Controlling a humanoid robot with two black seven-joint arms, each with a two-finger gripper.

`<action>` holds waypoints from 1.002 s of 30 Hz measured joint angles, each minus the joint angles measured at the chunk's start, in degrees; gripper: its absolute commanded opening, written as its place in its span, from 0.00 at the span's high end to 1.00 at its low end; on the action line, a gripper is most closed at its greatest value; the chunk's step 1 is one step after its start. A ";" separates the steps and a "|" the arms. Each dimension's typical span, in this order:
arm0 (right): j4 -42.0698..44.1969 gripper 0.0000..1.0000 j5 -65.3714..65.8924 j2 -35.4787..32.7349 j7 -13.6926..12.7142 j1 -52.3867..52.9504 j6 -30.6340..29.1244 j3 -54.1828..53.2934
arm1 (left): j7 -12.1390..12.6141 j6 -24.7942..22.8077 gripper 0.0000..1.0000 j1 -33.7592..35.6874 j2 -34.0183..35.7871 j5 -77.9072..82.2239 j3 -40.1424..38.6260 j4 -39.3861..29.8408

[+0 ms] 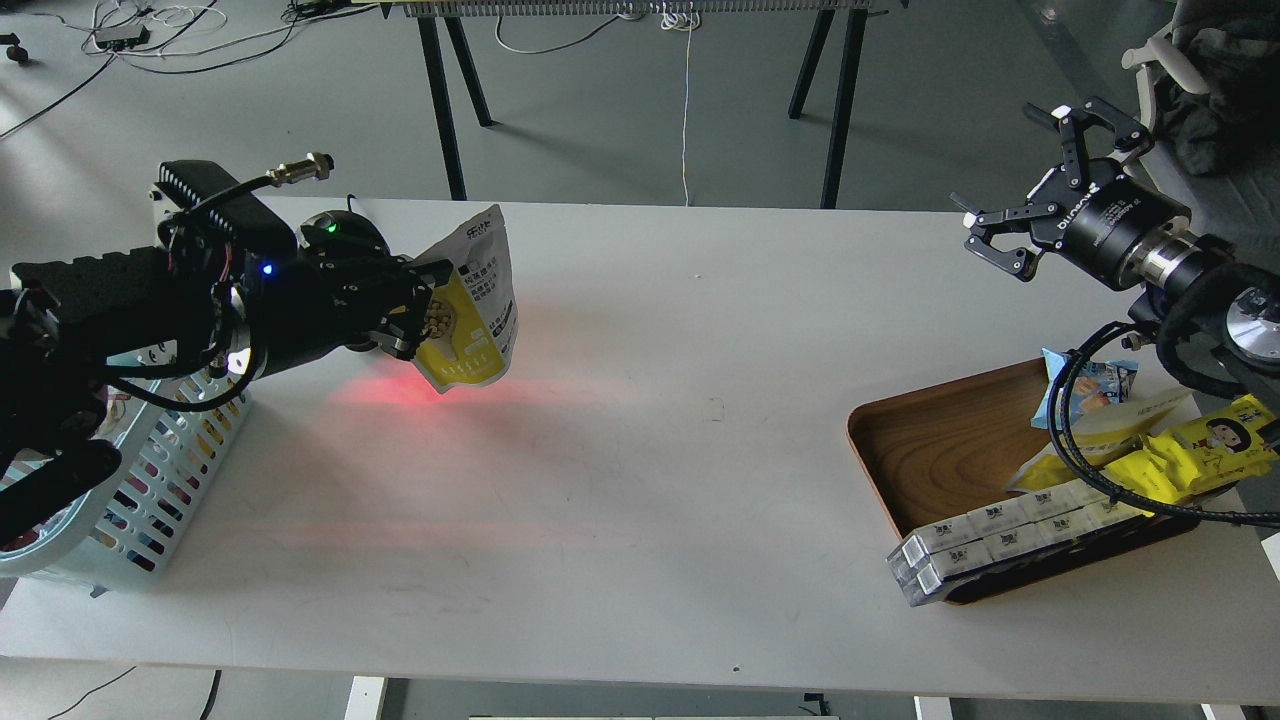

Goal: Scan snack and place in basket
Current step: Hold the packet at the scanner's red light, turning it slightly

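Pinching the snack (474, 305) by its left edge, the left gripper (418, 310) is holding it clear above the table (640, 470), to the right of the basket (150, 470). The pouch is standing roughly upright, long axis near vertical, top leaning right, printed face turned toward my head camera. Dark print is showing on its white panel, too small to read. The right gripper (1035, 185) is hanging spread and empty above the table's far right edge, its body carrying white lettering I cannot make out.
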State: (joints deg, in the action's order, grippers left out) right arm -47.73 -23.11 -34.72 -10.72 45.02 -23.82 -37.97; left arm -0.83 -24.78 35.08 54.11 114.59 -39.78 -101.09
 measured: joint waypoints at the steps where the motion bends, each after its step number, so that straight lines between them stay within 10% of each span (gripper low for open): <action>1: 0.00 0.03 0.00 0.00 0.00 0.00 0.00 0.00 | 0.00 0.04 0.98 -0.28 0.02 0.05 0.00 0.01; 30: 0.00 0.03 0.00 0.00 0.00 -0.37 0.00 0.00 | -5.35 16.97 0.97 -7.54 0.68 -2.30 -0.57 0.08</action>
State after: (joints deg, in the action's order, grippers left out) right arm -47.73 -23.11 -34.72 -10.72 44.65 -23.82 -37.97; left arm -6.18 -7.81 27.54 54.79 112.29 -40.35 -101.01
